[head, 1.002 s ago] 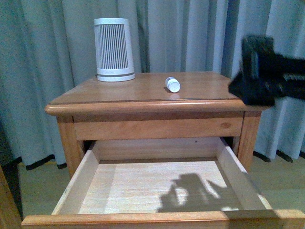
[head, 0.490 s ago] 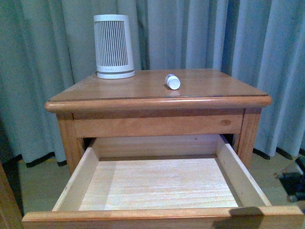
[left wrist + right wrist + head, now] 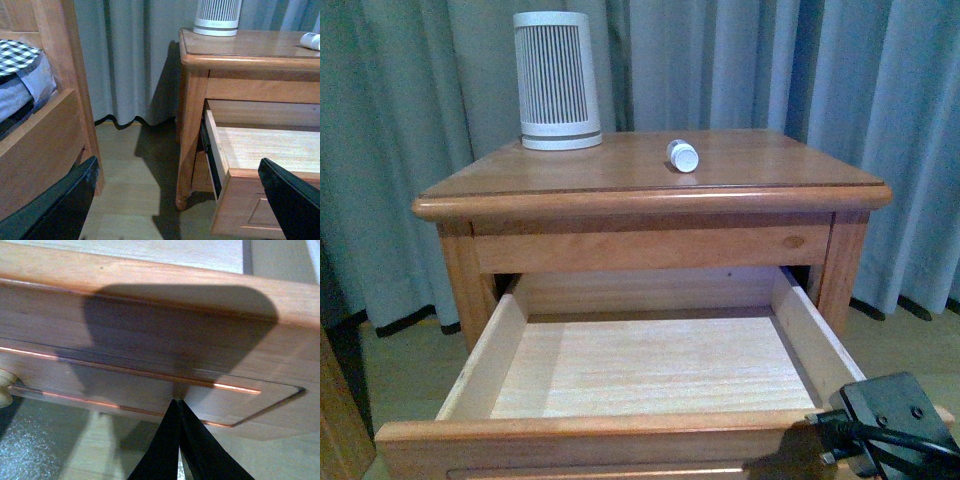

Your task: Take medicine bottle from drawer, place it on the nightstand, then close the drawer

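The medicine bottle (image 3: pixel 682 155) lies on the nightstand (image 3: pixel 650 190); the drawer (image 3: pixel 620 440) stands open. The right gripper (image 3: pixel 178 402), fingertips pressed together and empty, should push its front panel squarely.

White ribbed tapered cylinder (image 3: pixel 558 80), grey-blue curtains (image 3: pixel 740 70), wooden bed frame (image 3: pixel 65 100) with checked bedding (image 3: pixel 17 55)

Medicine bottle (image 3: pixel 682 156) lies on nightstand (image 3: pixel 650 190), right of ribbed cylinder (image 3: pixel 556 80), above open drawer (image 3: pixel 640 370)
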### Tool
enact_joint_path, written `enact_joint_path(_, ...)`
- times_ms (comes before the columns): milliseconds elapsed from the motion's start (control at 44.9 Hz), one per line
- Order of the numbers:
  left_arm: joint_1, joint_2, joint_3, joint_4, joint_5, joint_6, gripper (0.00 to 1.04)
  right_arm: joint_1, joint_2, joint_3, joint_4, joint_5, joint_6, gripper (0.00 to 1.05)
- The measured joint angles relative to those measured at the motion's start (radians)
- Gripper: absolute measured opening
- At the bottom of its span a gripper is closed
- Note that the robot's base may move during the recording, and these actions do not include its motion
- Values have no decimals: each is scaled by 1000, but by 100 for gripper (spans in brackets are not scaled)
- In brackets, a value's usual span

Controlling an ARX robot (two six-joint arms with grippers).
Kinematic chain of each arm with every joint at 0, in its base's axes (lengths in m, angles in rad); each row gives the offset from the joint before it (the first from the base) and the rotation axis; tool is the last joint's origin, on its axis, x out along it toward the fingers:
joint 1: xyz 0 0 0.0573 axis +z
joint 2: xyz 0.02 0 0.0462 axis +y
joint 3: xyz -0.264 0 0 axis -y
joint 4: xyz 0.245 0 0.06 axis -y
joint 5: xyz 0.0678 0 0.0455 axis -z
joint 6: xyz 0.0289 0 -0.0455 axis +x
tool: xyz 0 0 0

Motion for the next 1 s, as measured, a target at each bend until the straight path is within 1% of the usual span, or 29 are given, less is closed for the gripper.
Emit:
enact_joint_path(156, 0, 0, 0, 0, 0, 0, 98, -44, 87, 72, 70, -28, -83, 3)
enact_joint_path(356, 0, 0, 0, 0, 0, 0, 98, -114, 151, 186, 45, -60, -150, 3)
enact_joint_path(624, 0, 0, 0, 0, 0, 0, 98, -173, 218, 311, 39, -124, -233, 3)
enact_joint_path(1002, 0, 0, 0, 0, 0, 0, 98, -196, 270, 436, 51, -165, -275, 3)
